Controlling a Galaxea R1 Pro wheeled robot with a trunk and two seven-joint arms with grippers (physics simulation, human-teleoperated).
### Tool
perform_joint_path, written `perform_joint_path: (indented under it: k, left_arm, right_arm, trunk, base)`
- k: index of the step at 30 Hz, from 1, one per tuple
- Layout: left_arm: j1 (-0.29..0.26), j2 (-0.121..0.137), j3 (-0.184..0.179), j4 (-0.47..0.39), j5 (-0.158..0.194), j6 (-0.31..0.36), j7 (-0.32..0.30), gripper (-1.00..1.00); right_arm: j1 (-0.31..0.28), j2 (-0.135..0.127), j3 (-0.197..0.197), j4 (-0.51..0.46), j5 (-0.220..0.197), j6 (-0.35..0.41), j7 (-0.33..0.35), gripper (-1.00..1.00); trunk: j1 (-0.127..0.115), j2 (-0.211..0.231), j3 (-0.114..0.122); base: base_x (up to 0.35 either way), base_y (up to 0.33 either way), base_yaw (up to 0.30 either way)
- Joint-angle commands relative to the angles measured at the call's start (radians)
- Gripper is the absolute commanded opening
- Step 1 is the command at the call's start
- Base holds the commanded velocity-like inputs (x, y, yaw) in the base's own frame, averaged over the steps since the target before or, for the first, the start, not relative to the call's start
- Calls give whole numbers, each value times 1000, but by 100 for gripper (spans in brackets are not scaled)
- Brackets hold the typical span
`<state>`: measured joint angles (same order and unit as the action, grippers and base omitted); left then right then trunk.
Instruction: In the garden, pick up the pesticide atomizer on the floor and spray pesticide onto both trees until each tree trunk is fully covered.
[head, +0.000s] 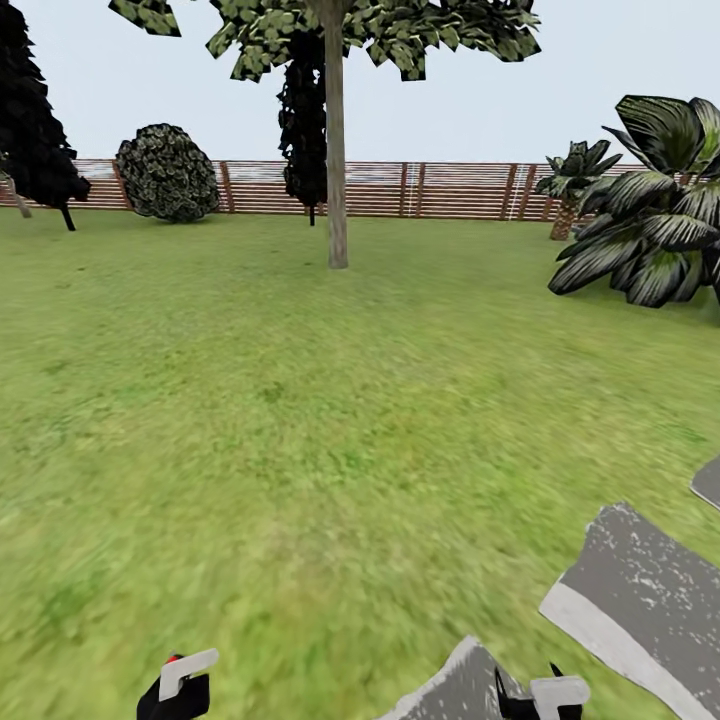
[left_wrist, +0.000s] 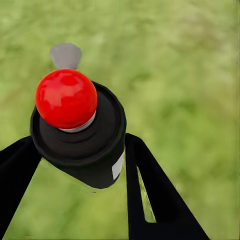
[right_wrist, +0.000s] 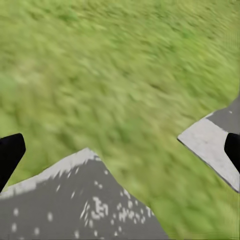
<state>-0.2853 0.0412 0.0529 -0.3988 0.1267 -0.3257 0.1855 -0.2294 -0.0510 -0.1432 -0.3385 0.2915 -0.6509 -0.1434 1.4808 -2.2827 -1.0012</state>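
Lawn (head: 300, 430) of green grass spreads across most of the head view, bounded at the far side by a brown slatted wooden fence (head: 450, 190). One tree (head: 335, 130) with a thick, straight, pale grey-brown trunk (head: 337, 200) stands on the grass in front of the fence, its blocky green leaves high at the upper edge. A narrow dark tree (head: 302, 110) rises just behind it, a second dark tree (head: 35, 120) stands at the far left, and a round bush (head: 167, 172) sits against the fence between them. Broad-leaved palm-like plants (head: 650, 210) occupy the right side.

Left tool (head: 175, 690), at the lower edge of the head view, grips the pesticide atomizer (left_wrist: 82, 135). In the left wrist view the dark bottle sits between the two black fingers (left_wrist: 155, 195), its red top (left_wrist: 66, 98) facing the camera and a grey nozzle tip (left_wrist: 65, 55) projecting beyond it, with blurred grass below.

Right tool (head: 545, 695) appears at the lower edge, right of centre. In the right wrist view its fingertips (right_wrist: 10, 152) stand wide apart with nothing between them. Below it lie angular pieces of grey stone paving (right_wrist: 75, 205) with pale edges, meeting the grass; the same paving (head: 650, 600) shows at the lower right of the head view.
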Motion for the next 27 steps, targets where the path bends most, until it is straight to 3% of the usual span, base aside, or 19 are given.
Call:
perform_joint_path:
  k: [1, 27]
  left_arm:
    - [-1, 0, -2, 0, 10, -4, 0, -100]
    - [-1, 0, -2, 1, 10, -4, 0, -100]
  right_arm:
    - [-1, 0, -4, 1, 11, -3, -5, 100]
    - [-1, 0, -4, 1, 12, -3, -5, 100]
  trunk:
    - [0, 0, -1]
    - [0, 0, -1]
  base:
    - [338, 0, 0]
    - [338, 0, 0]
